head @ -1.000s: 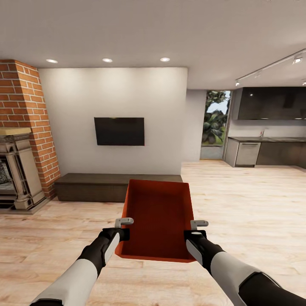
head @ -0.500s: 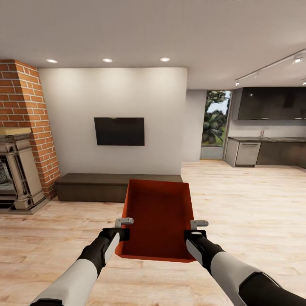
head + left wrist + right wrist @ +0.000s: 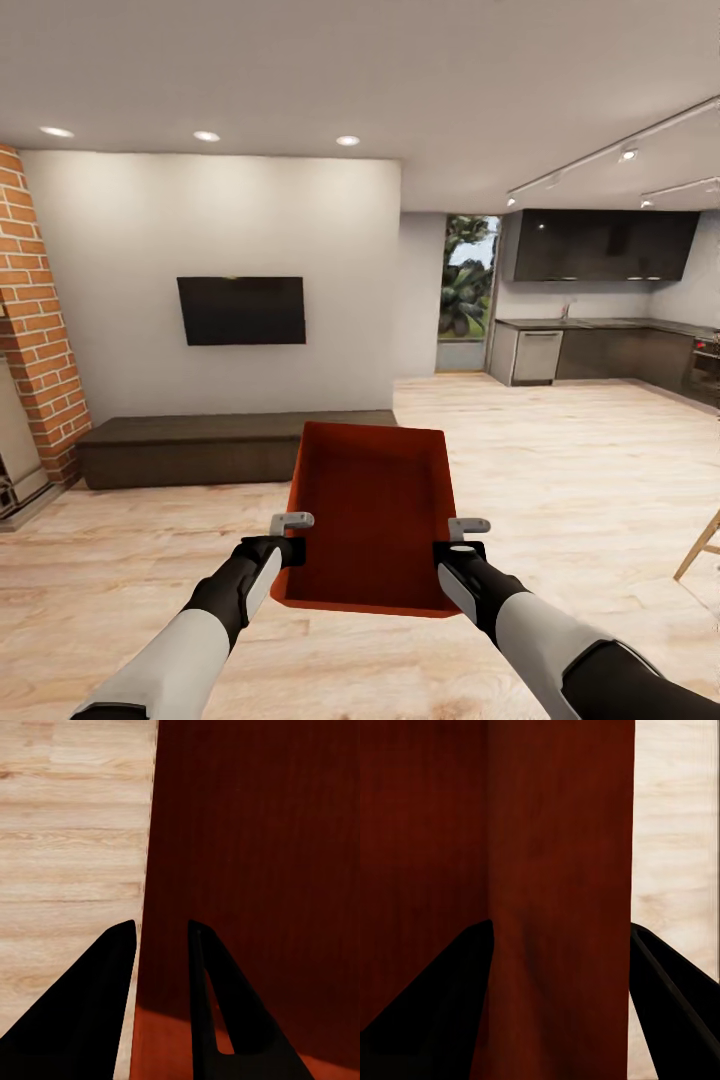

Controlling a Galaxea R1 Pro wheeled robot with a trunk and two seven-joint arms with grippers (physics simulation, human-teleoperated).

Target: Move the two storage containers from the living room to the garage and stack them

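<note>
One orange-red storage container (image 3: 370, 515) hangs in the air in front of me over the living room's light wood planks, held level between both arms with its open top up and nothing inside. My left gripper (image 3: 292, 537) is shut on its left wall, one finger inside and one outside; in the left wrist view the dark fingers (image 3: 112, 967) straddle that wall (image 3: 247, 855). My right gripper (image 3: 462, 540) is shut on the right wall in the same way, and the right wrist view has its fingers (image 3: 457, 975) on either side of the wall (image 3: 559, 862).
A long dark low cabinet (image 3: 230, 445) runs along the white wall under a black TV (image 3: 242, 310). A brick column (image 3: 35, 320) stands at the left. An open kitchen (image 3: 600, 350) lies back right. A slanted wooden leg (image 3: 700, 545) pokes in at the right edge.
The whole picture has shifted left, so the camera has turned right: the fireplace has mostly left the view and more kitchen shows. The arms and the held container keep the same pose.
</note>
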